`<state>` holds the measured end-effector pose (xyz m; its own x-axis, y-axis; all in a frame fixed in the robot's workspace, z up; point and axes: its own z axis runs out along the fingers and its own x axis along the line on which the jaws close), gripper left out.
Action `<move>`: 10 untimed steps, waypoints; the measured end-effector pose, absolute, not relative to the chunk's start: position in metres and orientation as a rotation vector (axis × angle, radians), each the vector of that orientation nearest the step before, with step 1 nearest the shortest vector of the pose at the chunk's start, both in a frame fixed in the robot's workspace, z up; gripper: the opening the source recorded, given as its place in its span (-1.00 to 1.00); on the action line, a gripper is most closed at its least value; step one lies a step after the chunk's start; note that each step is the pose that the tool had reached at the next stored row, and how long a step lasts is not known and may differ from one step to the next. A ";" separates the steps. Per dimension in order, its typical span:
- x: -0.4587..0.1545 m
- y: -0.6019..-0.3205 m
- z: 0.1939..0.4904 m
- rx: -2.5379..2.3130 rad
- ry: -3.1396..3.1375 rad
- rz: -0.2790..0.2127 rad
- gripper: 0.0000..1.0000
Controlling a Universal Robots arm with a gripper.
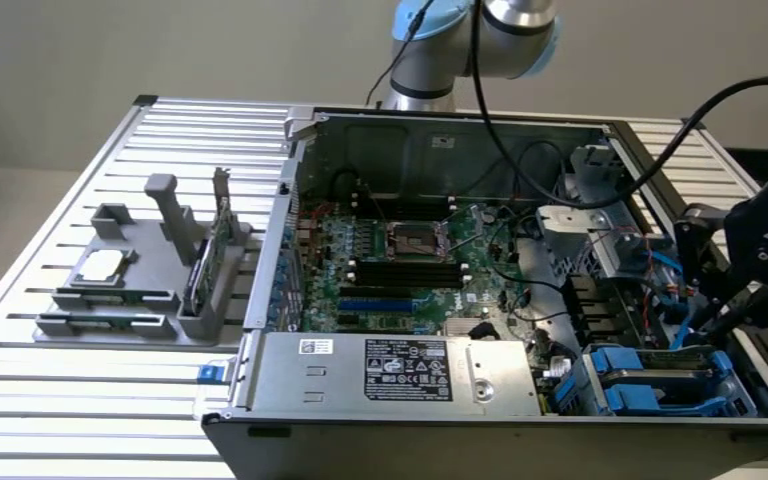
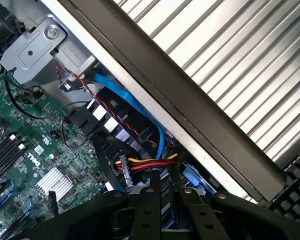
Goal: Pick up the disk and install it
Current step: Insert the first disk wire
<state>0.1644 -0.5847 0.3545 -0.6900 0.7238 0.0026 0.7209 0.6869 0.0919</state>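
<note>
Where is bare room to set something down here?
Bare slats of the table between the grey fixture and the near edge, and beyond it toward the far edge. Crowded: the case's drive-bay corner, with blue carriers, cables and the gripper.

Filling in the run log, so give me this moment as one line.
gripper: down in computer case at drive bay | disk: blue-railed, in bay below gripper | hold: unclear

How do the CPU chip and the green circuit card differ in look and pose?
The CPU chip lies flat; the green circuit card stands on edge. The chip is square and silver; the card is long and green. Both rest on the grey holder.
</note>
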 end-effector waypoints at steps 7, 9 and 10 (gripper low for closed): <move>0.165 -0.588 0.356 1.246 2.874 0.172 -0.57; 0.166 -0.590 0.356 1.248 2.877 0.184 -0.57; 0.166 -0.591 0.357 1.249 2.878 0.187 -0.57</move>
<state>0.1660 -0.5912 0.3565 -0.6843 0.7276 0.0484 0.7278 0.6772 0.1086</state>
